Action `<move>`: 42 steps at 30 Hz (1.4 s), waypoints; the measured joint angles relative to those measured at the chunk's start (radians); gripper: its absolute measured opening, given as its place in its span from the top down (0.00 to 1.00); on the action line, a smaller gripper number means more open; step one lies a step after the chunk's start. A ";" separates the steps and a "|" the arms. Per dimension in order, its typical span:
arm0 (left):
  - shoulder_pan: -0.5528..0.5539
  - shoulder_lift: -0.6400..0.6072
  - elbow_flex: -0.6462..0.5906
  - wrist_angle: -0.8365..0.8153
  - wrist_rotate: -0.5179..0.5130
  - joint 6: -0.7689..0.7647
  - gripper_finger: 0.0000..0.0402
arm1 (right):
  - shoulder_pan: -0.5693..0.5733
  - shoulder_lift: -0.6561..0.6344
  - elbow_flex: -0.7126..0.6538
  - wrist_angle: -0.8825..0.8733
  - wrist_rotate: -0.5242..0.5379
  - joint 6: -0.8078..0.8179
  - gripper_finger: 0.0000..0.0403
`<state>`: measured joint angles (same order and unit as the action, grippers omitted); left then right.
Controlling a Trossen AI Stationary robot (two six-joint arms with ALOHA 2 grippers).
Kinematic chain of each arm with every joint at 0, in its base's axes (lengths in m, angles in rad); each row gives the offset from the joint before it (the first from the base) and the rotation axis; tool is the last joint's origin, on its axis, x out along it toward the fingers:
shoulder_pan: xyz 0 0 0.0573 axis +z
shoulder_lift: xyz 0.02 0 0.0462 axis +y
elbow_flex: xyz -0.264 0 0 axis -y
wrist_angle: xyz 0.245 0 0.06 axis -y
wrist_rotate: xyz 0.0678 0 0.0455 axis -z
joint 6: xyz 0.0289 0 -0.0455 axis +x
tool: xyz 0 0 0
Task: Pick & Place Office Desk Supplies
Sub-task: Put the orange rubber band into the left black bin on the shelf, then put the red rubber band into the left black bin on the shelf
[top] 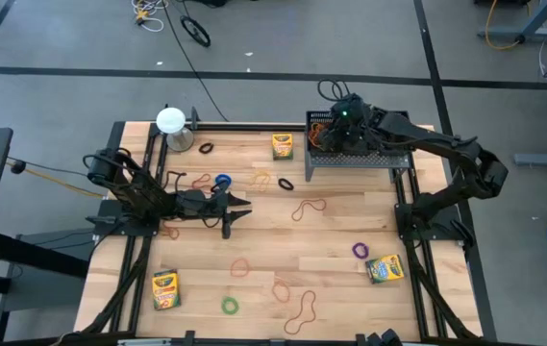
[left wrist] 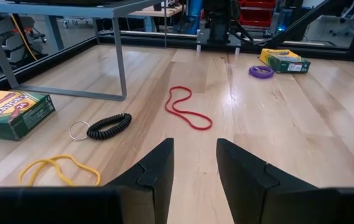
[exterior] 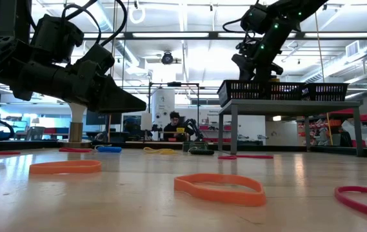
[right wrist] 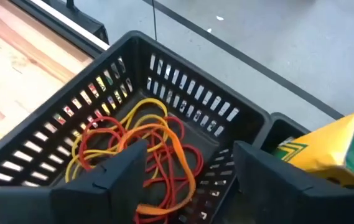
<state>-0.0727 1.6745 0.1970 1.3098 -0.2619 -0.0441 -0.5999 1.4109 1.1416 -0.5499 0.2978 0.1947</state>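
High view: left gripper (top: pixel 237 209) sits mid-tabletop toward the left edge, fingers pointing toward the right edge. Red band (top: pixel 309 208) lies straight ahead of it, well apart, long axis slanting across the line of reach. Right gripper (top: pixel 336 123) hangs over the mesh rack (top: pixel 354 157) at the far edge; left arm is plainly the nearer one.

Low view: left gripper hovers clear of the tabletop.

Left wrist view: fingers part-open, nothing between them; red band dead ahead, black coil (left wrist: pixel 108 126) and yellow band (left wrist: pixel 58 169) off to one side.

Right wrist view: right gripper spread wide, empty, over the rack compartment; a tangle of bands (right wrist: pixel 145 155) lies inside.
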 joint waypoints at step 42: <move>0.000 0.000 0.000 -0.012 0.000 -0.018 0.68 | 0.929 -0.040 -0.396 0.343 -0.034 -0.012 0.95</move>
<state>-0.0723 1.6745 0.1975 1.2979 -0.2617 -0.0620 0.3296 1.3706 0.7460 -0.2067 0.2635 0.1828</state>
